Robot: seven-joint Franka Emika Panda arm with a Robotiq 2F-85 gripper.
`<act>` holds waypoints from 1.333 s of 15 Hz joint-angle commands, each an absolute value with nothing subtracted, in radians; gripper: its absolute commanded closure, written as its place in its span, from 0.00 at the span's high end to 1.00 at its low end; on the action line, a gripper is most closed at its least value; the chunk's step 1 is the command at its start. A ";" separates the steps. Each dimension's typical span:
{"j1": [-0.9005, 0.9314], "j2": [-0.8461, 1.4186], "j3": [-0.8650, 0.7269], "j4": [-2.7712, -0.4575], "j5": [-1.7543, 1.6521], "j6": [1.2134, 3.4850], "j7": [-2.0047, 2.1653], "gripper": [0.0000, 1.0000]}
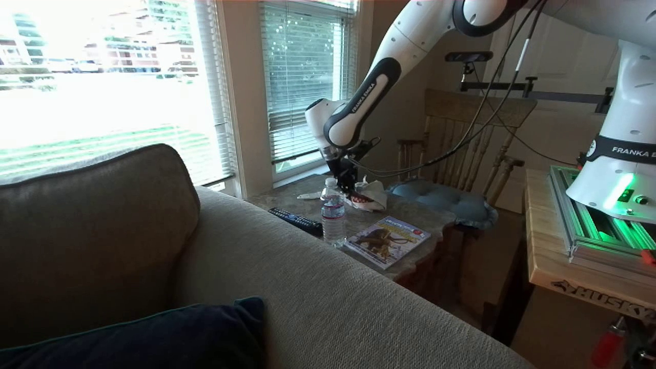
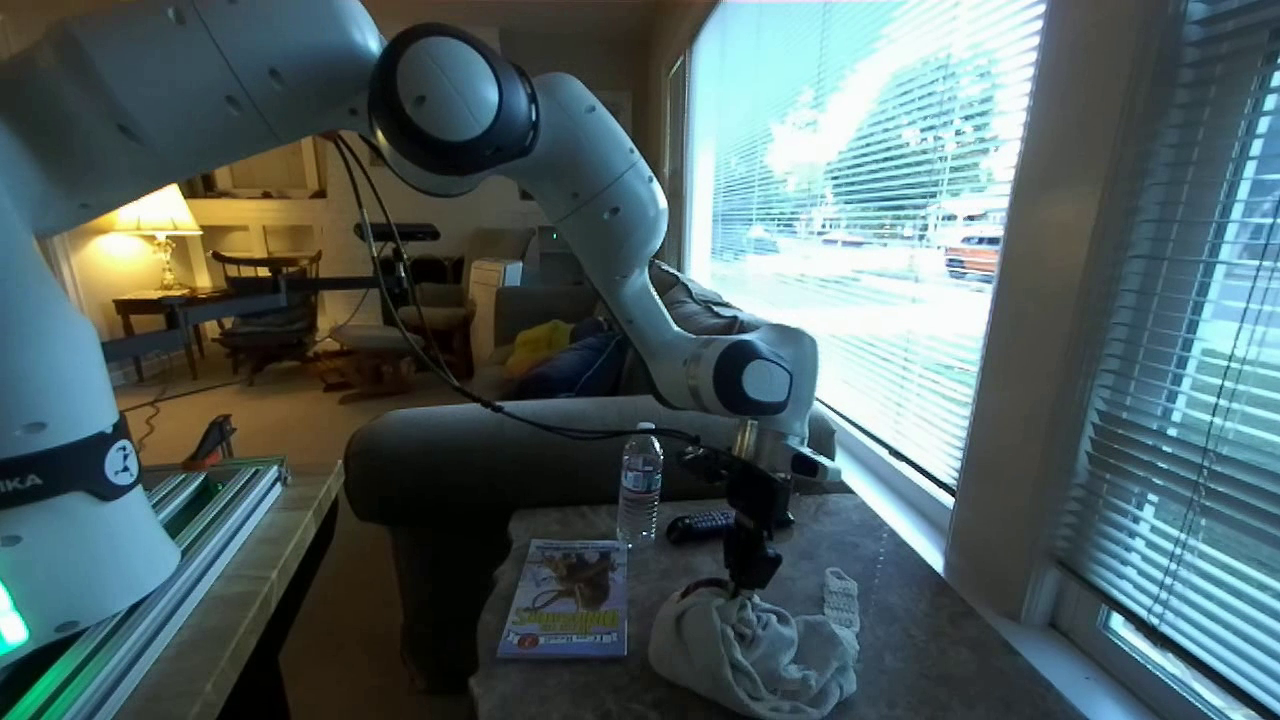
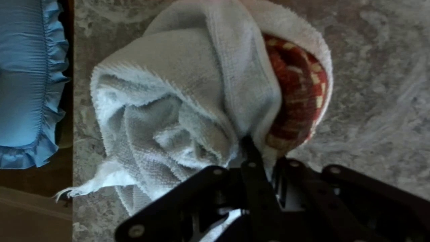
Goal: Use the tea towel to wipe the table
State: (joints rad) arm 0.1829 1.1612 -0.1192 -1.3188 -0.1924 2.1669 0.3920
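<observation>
In the wrist view, the end effector (image 3: pixel 262 153) has its fingers brought nearly together, with a fold of the tea towel (image 3: pixel 201 84) pinched between them. The cloth sits in a loose heap on the marbled grey tabletop (image 3: pixel 369 84), mostly pale, its red and cream patterned face showing at the right; a frayed white end trails to the tabletop's edge, past which lies a blue ruffled cushion (image 3: pixel 25 77). In an exterior view, the end effector points down into the bunched cloth; to the left a magazine (image 2: pixel 566 600) lies flat, a clear water bottle (image 2: pixel 639 492) stands upright just beside the magazine's far right corner, and a dark remote control (image 2: pixel 698 527) lies near the bottle, partly hidden behind the end effector. In an exterior view, a grey sofa (image 1: pixel 277 256) fills the foreground and the white arm (image 1: pixel 379 77) reaches down to the towel beyond the bottle, the fingertips hard to make out; a wooden chair (image 1: pixel 453 105) stands next to the tabletop.
</observation>
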 commanded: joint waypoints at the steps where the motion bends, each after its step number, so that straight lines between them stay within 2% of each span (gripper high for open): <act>1: 0.158 1.243 -0.083 -1.174 -0.110 2.153 0.401 0.03; 13: 0.130 1.307 -0.022 -0.952 0.023 2.235 0.398 0.03; 20: 0.096 1.226 0.015 -0.984 0.051 2.318 0.390 0.03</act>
State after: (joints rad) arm 0.1189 1.2664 -0.0108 -0.9617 0.0199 2.2974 0.3925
